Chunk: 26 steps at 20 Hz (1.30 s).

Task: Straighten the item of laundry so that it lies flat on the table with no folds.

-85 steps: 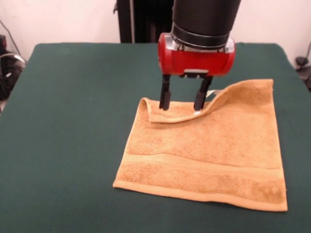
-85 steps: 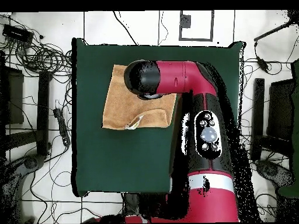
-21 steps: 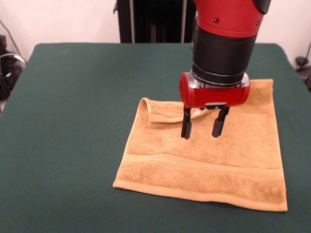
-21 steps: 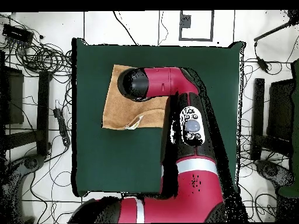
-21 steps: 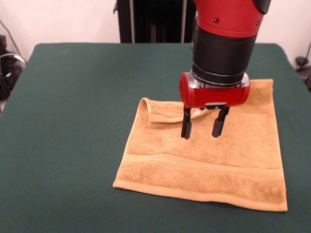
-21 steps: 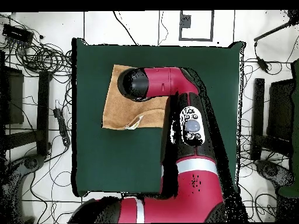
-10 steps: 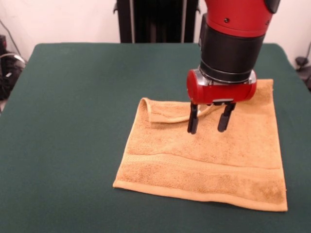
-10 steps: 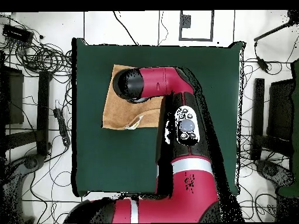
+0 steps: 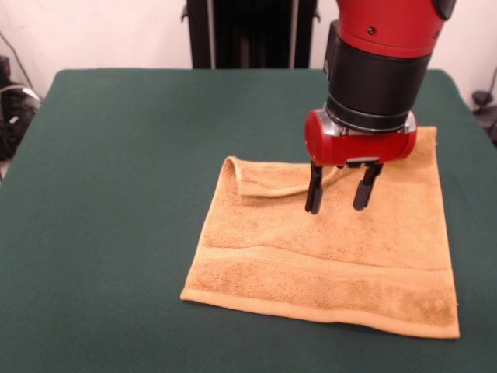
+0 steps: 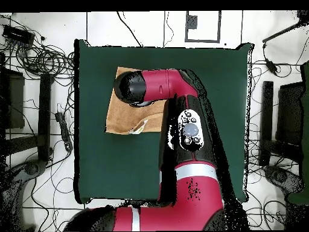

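Note:
The golden-orange towel (image 9: pixel 326 256) lies on the dark green table (image 9: pixel 116 171), right of centre in the front view. Its far-left corner is folded over onto itself, forming a curled flap (image 9: pixel 264 179). The rest lies flat, with a woven band near the front edge. My gripper (image 9: pixel 340 208) is open and empty, its tips well above the towel, to the right of the flap's end. In the overhead view the arm covers much of the towel (image 10: pixel 117 112), and a small white tag (image 10: pixel 140 127) shows at its lower edge.
Bare green table (image 10: pixel 121 163) surrounds the towel on all sides. Cables and stands (image 10: pixel 42 60) lie on the floor around the table. A black stand (image 9: pixel 248 31) rises behind the table's far edge.
My gripper has moved right, and it sits lower. The towel has not changed.

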Available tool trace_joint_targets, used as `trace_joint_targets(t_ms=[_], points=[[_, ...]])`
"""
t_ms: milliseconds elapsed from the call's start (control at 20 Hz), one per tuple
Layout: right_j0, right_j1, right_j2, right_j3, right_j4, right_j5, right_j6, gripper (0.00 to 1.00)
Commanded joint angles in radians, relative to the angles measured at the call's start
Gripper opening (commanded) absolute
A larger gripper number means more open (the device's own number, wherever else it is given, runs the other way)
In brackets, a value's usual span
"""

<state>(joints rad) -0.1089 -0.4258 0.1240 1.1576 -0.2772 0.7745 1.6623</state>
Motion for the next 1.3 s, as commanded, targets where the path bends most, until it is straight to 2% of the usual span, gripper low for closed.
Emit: trace_joint_targets(t_ms=[50,750,1300], points=[[0.031,0.015,0.053,0.069,-0.02,0.042,-0.002,1.0],[0.026,-0.042,0.034,0.18,-0.03,-0.064,0.064,1.0],[0.052,-0.014,0.007,0.192,-0.059,-0.119,0.101,1.0]])
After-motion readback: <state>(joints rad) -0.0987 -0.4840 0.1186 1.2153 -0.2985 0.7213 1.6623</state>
